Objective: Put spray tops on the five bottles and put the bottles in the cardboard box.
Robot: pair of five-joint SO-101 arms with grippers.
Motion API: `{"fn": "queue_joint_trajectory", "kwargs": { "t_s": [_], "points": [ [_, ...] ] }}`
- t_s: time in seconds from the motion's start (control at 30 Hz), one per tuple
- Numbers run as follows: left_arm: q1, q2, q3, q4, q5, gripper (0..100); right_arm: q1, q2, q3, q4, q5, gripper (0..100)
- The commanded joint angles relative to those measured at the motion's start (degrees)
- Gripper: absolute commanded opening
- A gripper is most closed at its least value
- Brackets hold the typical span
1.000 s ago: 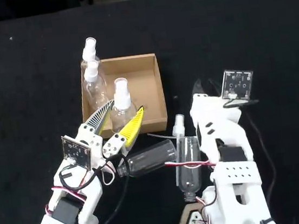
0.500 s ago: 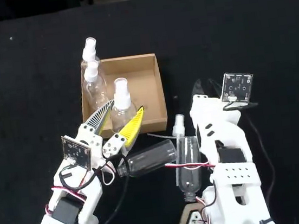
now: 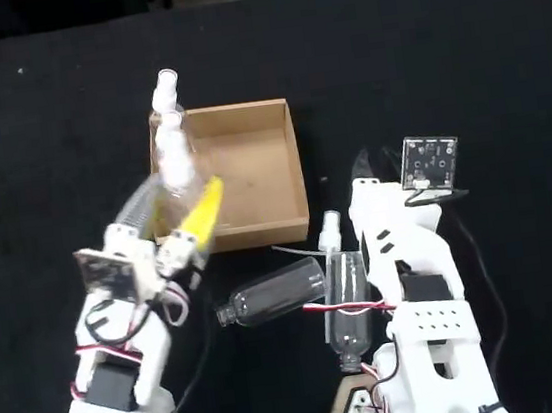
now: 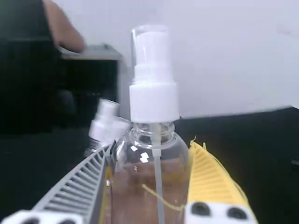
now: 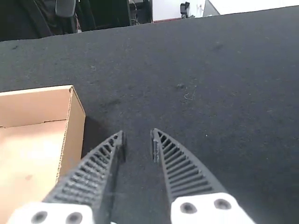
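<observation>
Held bottle [image 4: 149, 140] leftward, beside capped bottle [image 4: 106, 125]

1. High view: left gripper [image 3: 176, 194] and held bottle [image 3: 175, 169] are smeared. I can't separate that bottle from the rear bottle [image 3: 168, 81] at the box [image 3: 271, 167] wall.
2. Left wrist view: the held bottle's base is cut by the frame edge. A top [image 4: 106, 125] behind it is blurred, and a finger hides what it sits on.
3. Right arm [image 3: 409, 261] covers one side of the lying bottle [image 3: 346, 304].
4. Right wrist view: the box is cut at the edge.
5. I see both arm bases cut at the high view's lower edge.
</observation>
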Motion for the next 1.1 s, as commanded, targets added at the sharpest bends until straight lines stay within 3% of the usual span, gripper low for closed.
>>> {"fn": "queue_joint_trajectory", "kwargs": {
  "t_s": [0.0, 0.33, 0.67, 1.07],
  "points": [
    [-4.44, -0.70, 1.19, -5.71, 0.44, 6, -1.14, -1.10, -0.31, -1.67, 0.53, 7.8],
    [-4.79, -0.62, 1.19, -10.73, 0.44, 6, -1.05, -1.10, -0.22, -1.49, 0.44, 7.8],
    [-10.24, 3.78, 1.27, -17.58, 0.44, 6, -1.05, -1.19, -0.31, -1.58, 0.44, 7.8],
    [-10.15, 34.55, 0.75, -43.60, 0.44, 6, -1.05, -1.19, -0.31, -1.58, 0.70, 7.8]
  ]
}}
